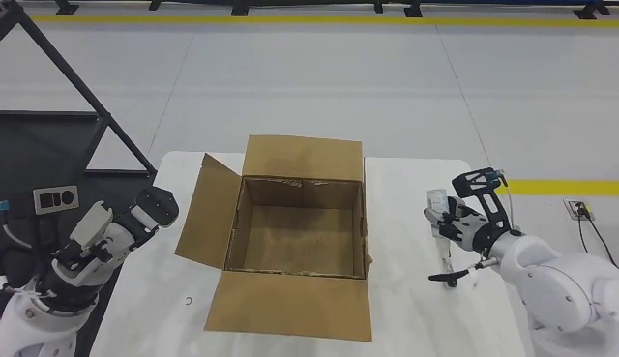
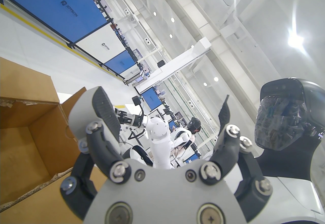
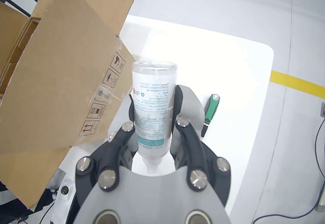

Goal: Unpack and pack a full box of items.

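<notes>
Both arms: raised above the white table [image 1: 406, 294], one at each side of the box [image 1: 302, 154].
Left gripper [image 1: 160, 205]: at the table's left edge, just left of the box's left flap; its fingers are spread wide with nothing between them.
Box: brown cardboard, in the middle of the table, flaps open, its brown floor in sight.
Right gripper [image 1: 443, 218]: right of the box, its fingers pressed on both sides of a bottle [image 3: 153, 98].
Bottle: clear plastic with a printed label, cap end toward the wrist, outside the box, near its right wall.
Screwdriver [image 3: 211, 110]: green handle, lying on the table right of the bottle.
</notes>
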Tool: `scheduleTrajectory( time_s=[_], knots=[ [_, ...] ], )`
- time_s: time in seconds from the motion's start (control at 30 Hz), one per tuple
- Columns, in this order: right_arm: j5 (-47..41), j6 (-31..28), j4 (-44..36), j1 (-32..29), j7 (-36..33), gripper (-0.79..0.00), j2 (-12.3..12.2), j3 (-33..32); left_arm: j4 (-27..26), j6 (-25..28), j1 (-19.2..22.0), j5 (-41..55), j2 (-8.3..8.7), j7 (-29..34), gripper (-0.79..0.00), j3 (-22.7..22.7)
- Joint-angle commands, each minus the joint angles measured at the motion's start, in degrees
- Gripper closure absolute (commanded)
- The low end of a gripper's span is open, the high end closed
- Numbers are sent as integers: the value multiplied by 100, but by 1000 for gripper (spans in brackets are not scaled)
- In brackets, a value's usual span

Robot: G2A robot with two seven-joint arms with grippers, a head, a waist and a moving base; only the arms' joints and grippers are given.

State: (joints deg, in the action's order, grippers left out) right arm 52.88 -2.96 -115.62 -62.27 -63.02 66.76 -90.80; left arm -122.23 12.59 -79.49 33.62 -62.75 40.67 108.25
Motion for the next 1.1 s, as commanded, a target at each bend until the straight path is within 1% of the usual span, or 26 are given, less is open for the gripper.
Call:
scheduleTrajectory(
  time_s=[0.0,0.1,0.17,0.23,0.37,0.5,0.6,0.73,0.77,0.87,1.07],
  knots=[
    [1,0,-1,0,-1,0,0,0,0,0,0,0,0,0,-785,0],
    [1,0,-1,0,-1,0,0,0,0,0,0,0,0,0,-785,0],
    [-145,-52,144,-38,225,0,4,25,-5,-24,-4,15,-3,-58,-785,-12],
    [-271,-123,132,35,416,0,3,49,7,-89,51,-13,-7,-290,-785,-29],
    [-284,-254,-258,219,658,0,-2,219,223,-273,188,-262,-4,-761,-785,9],
    [-310,-348,-628,576,820,0,17,661,491,-472,112,-421,-3,-1081,-785,135],
    [-371,-413,-621,1060,764,0,49,1154,669,-509,-80,-481,-7,-1253,-785,356],
    [-423,-369,-187,1895,592,0,138,1969,815,-440,-341,-338,-22,-1361,-785,632],
    [-491,-319,59,2231,553,0,192,2305,840,-394,-435,-216,-28,-1326,-785,722],
    [-572,-159,682,2948,533,0,340,3047,869,-293,-614,-21,-42,-1278,-785,878],
    [-897,-123,2103,4001,557,0,706,4364,869,-293,-614,-21,-42,-1278,-785,878]
  ],
)
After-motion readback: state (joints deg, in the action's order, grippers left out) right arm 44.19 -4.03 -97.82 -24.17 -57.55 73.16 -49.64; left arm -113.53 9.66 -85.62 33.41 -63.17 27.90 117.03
